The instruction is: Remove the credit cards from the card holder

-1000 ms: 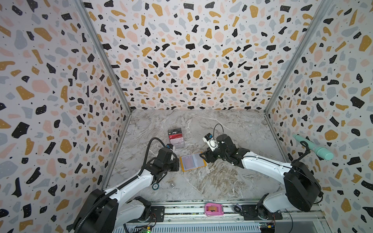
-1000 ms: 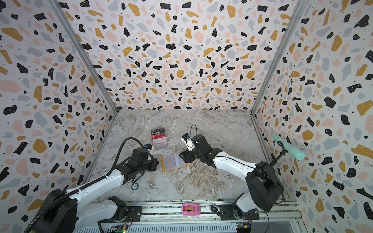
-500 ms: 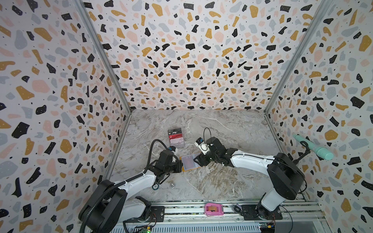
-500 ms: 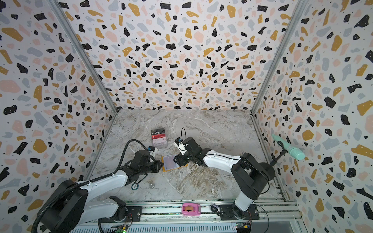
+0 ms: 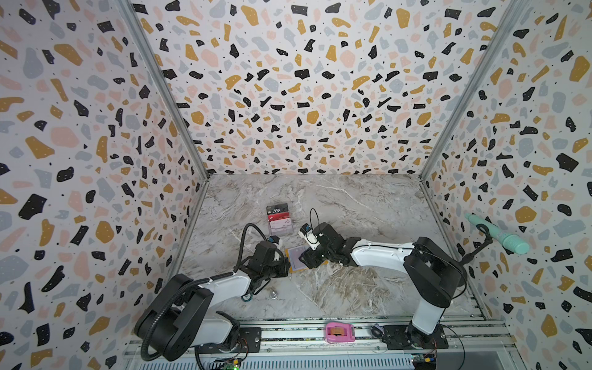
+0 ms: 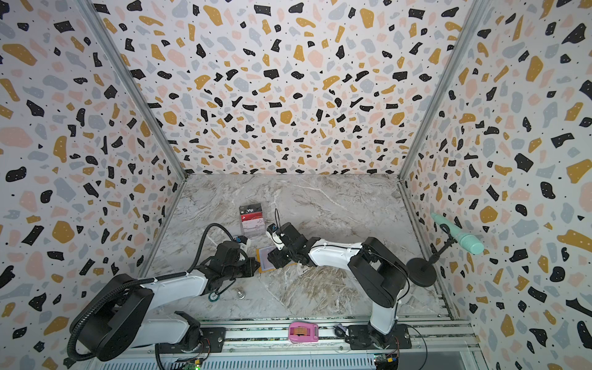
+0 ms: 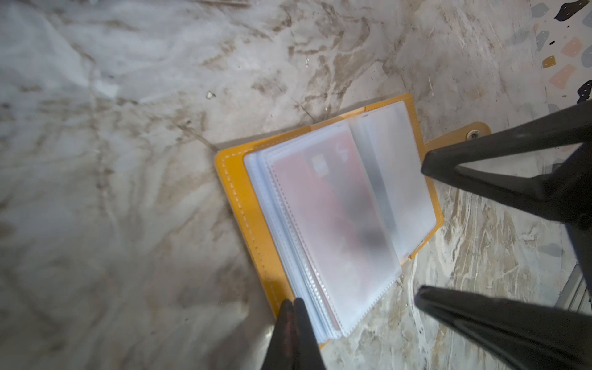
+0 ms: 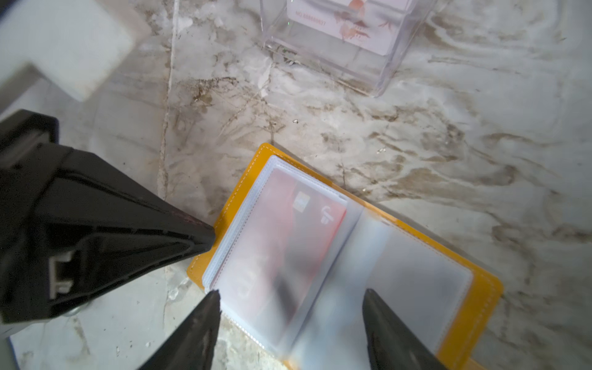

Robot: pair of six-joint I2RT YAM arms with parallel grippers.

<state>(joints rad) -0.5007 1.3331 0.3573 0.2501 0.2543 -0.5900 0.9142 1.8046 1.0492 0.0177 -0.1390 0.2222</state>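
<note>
Closed left gripper is pinning card holder at nine o'clock; open right gripper is hovering over sleeved red card, not yet out.

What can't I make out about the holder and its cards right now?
Card count: both wrist views show one red card through frosted sleeves of the card holder; the stacked sleeves hide any others.
The top sleeve is blurred in the right wrist view and veils the card in it.
In both top views the right gripper covers part of the card holder, and the card is too small to see.
The acrylic stand is cut off by the right wrist view's edge.
</note>
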